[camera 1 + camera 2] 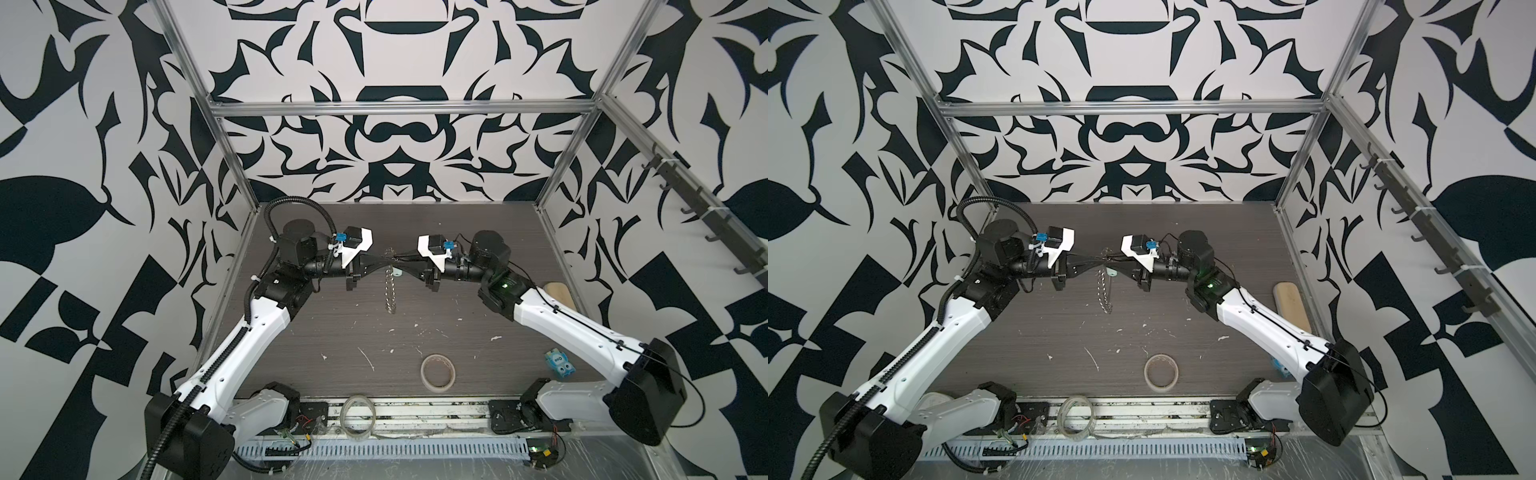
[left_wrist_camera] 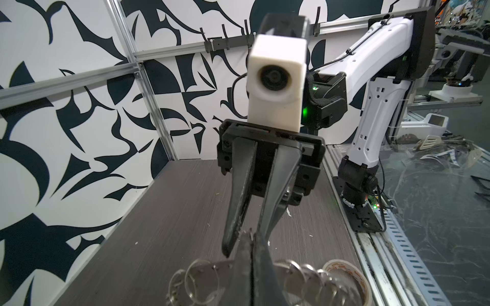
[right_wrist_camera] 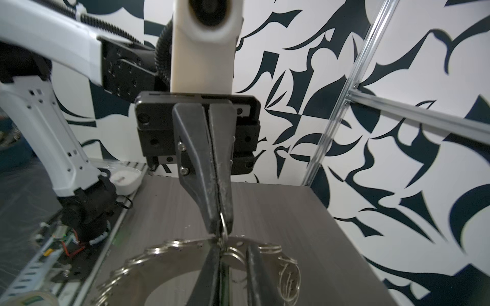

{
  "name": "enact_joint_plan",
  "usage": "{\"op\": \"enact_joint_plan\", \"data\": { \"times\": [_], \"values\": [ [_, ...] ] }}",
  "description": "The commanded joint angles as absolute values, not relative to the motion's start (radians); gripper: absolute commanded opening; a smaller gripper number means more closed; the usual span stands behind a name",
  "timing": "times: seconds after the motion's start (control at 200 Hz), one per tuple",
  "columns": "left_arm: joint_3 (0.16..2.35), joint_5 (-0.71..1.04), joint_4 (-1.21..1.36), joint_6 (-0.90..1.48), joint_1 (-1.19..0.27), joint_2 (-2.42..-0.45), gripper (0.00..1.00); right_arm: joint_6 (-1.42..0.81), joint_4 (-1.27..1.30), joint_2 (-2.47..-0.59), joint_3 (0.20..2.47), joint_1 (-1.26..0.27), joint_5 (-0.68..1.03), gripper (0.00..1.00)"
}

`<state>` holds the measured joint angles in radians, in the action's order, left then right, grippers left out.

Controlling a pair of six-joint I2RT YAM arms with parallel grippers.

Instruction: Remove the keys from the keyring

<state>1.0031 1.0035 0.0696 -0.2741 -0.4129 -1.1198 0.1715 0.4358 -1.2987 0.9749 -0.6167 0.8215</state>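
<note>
The keyring (image 1: 390,291) — a loop of small linked silver rings — hangs edge-on. My left claw (image 3: 220,230) pinches it, and my right claw (image 2: 246,238) is open at it.

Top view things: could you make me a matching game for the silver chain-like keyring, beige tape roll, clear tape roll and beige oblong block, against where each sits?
Things:
1 silver chain-like keyring
2 beige tape roll
3 clear tape roll
4 beige oblong block

Places:
A on the metal rail
B along the dark table's right edge
C pinched in the left gripper
D flat on the table, front middle

Pairs: 1-C, 2-D, 3-A, 4-B
</note>
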Motion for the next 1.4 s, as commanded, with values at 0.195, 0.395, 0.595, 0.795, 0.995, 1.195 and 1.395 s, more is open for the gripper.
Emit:
{"op": "enact_joint_plan", "data": {
  "times": [0.195,0.395,0.595,0.795,0.995,1.195,1.395],
  "values": [
    [0.973,1.058,0.032,-0.371,-0.416,-1.06,0.0,-0.396,1.014,-1.408,0.959,-0.467,0.893,0.13],
    [0.984,1.052,0.035,-0.343,-0.416,-1.063,0.0,-0.346,0.998,-1.415,0.955,-0.475,0.905,0.23],
    [0.996,1.053,0.028,-0.331,-0.417,-1.065,0.0,-0.191,0.828,-1.351,0.944,-0.488,0.863,0.39],
    [0.997,1.053,0.028,-0.32,-0.416,-1.07,0.0,-0.144,0.777,-1.319,0.938,-0.488,0.841,0.41],
    [1.032,0.96,-0.15,-0.384,-0.41,-1.073,0.0,-0.046,0.537,-1.274,0.931,-0.481,0.7,0.41],
    [1.024,0.781,-0.351,-0.466,-0.408,-1.109,0.0,0.008,0.06,-1.172,0.917,-0.481,0.282,0.49],
    [0.961,0.686,-0.352,-0.419,-0.408,-1.128,0.0,-0.244,-0.31,-1.154,0.949,-0.48,-0.084,0.49]
  ]
}}
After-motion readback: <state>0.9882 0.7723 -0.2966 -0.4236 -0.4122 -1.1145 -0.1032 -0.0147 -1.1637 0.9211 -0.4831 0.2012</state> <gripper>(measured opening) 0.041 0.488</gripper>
